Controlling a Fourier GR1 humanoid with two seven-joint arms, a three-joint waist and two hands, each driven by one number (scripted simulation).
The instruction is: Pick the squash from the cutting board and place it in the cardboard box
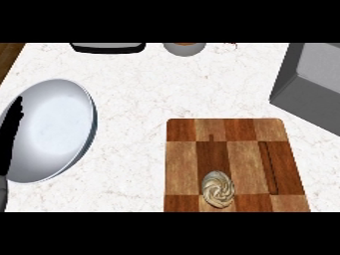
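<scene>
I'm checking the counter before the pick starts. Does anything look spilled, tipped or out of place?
Nothing stands out. The squash lies on the cutting board, near its front edge. The box sits at the right, partly out of view. The left hand lies over the plate. No spills show.

white speckled counter [165, 84] carries a wooden cutting board [235, 137], silver bowl [51, 129] and grey box [323, 84].

One squash [219, 190], one cutting board [235, 134], one plate [55, 127].
</scene>
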